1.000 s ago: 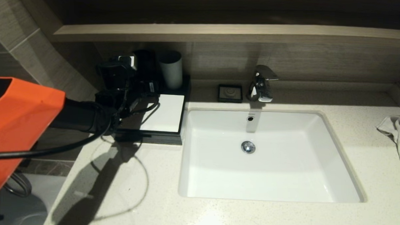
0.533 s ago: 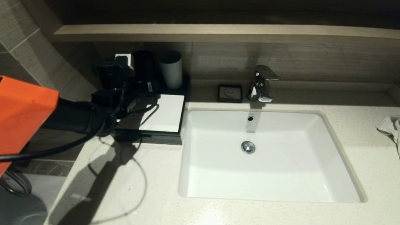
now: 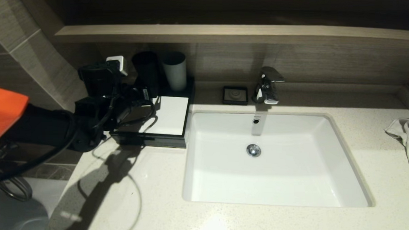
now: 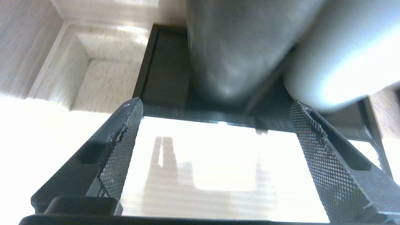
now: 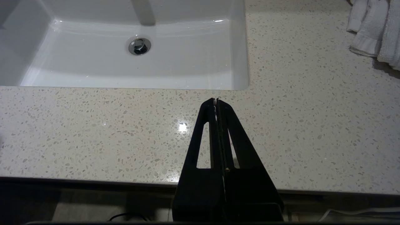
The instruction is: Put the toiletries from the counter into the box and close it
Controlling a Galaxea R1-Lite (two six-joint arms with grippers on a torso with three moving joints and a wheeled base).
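Observation:
The black box [image 3: 164, 141] with its white top panel [image 3: 172, 114] stands on the cream speckled counter [image 3: 152, 188], left of the sink, and its front looks closed flush. My left gripper [image 3: 145, 96] hovers low over the left part of the panel [image 4: 218, 156]. It [image 4: 216, 104] is open wide with nothing between the mesh pads [image 4: 122, 150], and it points at the cups. No toiletries show in any view. My right gripper [image 5: 215, 100] is shut and empty, above the counter's front edge [image 5: 93, 131].
A black cup [image 3: 147, 71] and a grey cup [image 3: 175, 70] stand on the box's back end. White sink [image 3: 274, 167], chrome faucet [image 3: 268, 85], small black soap dish [image 3: 235, 95]. A crumpled towel [image 3: 407, 138] lies at the far right. A shelf overhangs the back wall.
My left arm has drawn back and to the left, uncovering more of the white panel. The box, cups and right arm have not moved.

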